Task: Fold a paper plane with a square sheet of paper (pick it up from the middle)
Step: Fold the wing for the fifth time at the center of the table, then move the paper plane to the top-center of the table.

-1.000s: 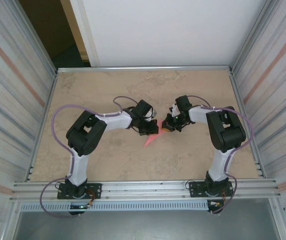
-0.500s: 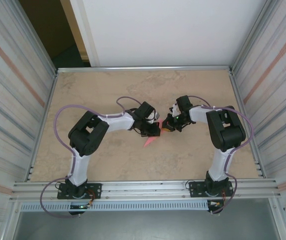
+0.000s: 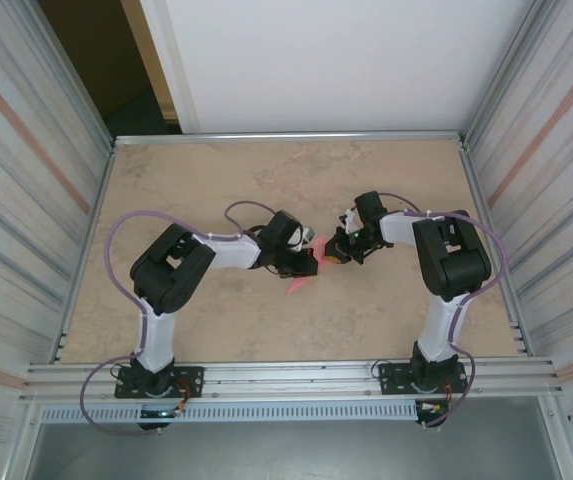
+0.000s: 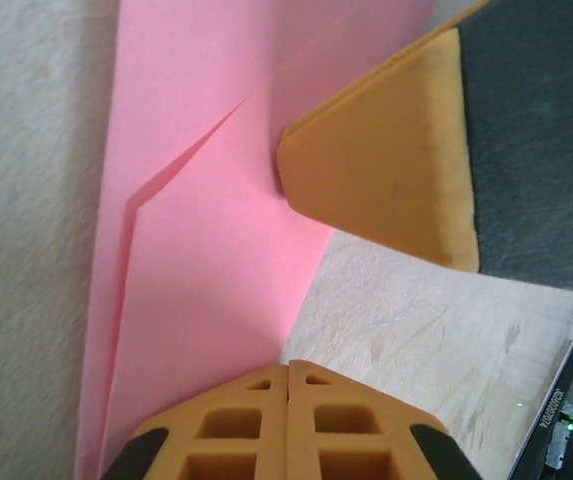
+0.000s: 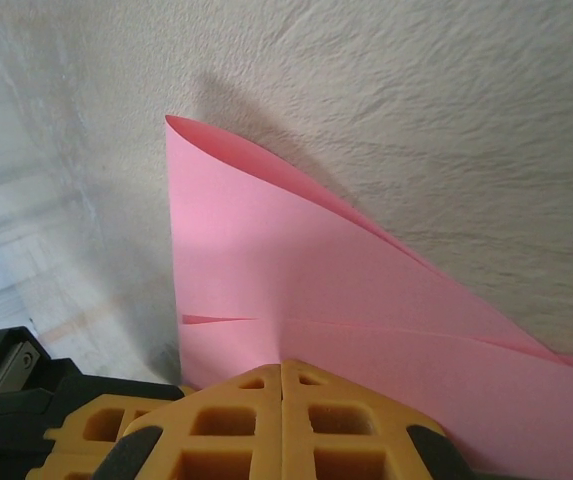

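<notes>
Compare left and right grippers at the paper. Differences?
The left gripper reaches in from the left, the right gripper from the right, slightly farther up the table. By the left gripper the paper lies flat with a creased flap; by the right gripper a layer curls up off the table. Shared: both shut, tips at the paper, close together.

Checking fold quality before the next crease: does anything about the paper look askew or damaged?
No tear or crumple shows. In the right wrist view, the layers of the pink paper bow apart above the shut right gripper instead of lying flat, so that fold looks loose.
</notes>
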